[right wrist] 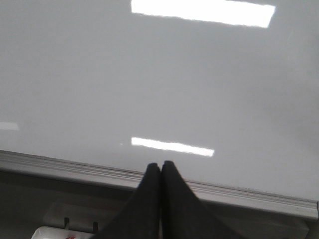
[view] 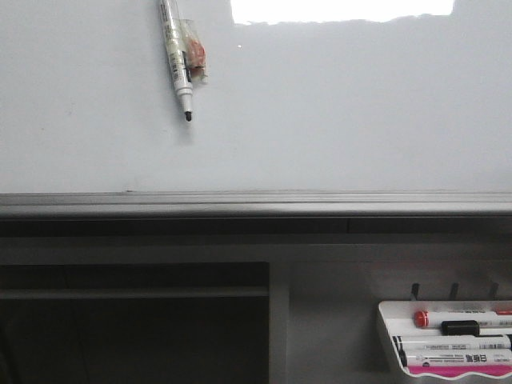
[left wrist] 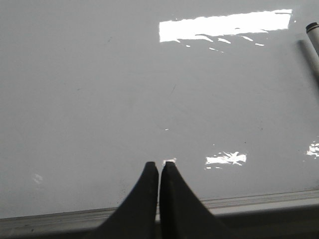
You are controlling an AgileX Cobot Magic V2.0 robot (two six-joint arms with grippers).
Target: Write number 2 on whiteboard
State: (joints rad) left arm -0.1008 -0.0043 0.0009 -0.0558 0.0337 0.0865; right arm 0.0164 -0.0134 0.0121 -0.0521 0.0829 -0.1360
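The whiteboard point(view: 336, 120) fills the upper half of the front view, with its grey metal lower edge point(view: 256, 202) below. No number 2 shows on it; the surface is bare in every view. A white marker point(view: 178, 60) with a black tip point(view: 189, 116) points down over the board's upper left, with clear tape and a red patch on its barrel. Its upper end is cut off by the frame. Neither gripper shows in the front view. My left gripper point(left wrist: 159, 165) is shut and empty facing the board point(left wrist: 124, 89). My right gripper point(right wrist: 160, 164) is shut and empty facing the board point(right wrist: 159, 74).
A small white marker tray point(view: 389, 340) hangs at the lower right under the board and holds several markers, one with a red cap point(view: 421, 318). A marker end point(left wrist: 312, 27) shows at the edge of the left wrist view. A dark recess point(view: 132, 328) lies below left.
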